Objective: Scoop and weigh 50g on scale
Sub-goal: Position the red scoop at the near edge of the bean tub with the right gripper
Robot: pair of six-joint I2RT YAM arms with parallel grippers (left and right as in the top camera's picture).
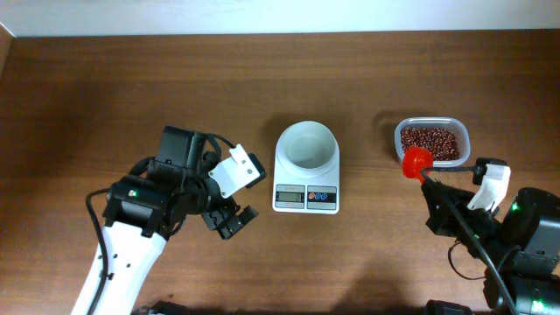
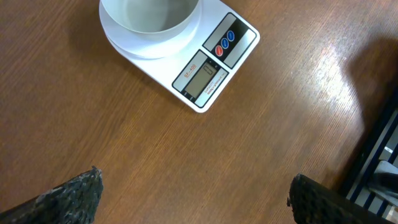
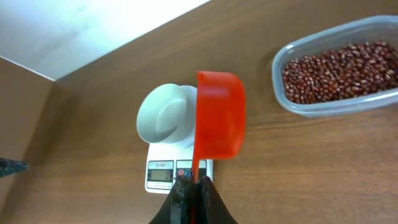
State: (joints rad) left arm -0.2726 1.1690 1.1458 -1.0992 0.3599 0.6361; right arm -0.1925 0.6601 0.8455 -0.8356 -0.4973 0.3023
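Right end effector (image 3: 193, 194) sits nearest the lens. Its fingers are pressed together on the thin handle of a red scoop (image 3: 219, 118), with the cup end pointing away from the wrist. From overhead, the scoop's cup is to the right of the scale (image 1: 306, 199), at the near rim of a clear tub (image 1: 465, 140); whether cup and rim touch I cannot tell. Beans (image 1: 429, 142) lie heaped inside that tub, well to the right of the scale. A white bowl (image 1: 306, 127) rests on the scale's platform, behind the grey display and buttons. Left end effector (image 2: 196, 204) is to the left of the scale and toward its front — fingers spread wide over bare brown worktop (image 1: 131, 87), the scale's display corner just ahead of them in the wrist view.
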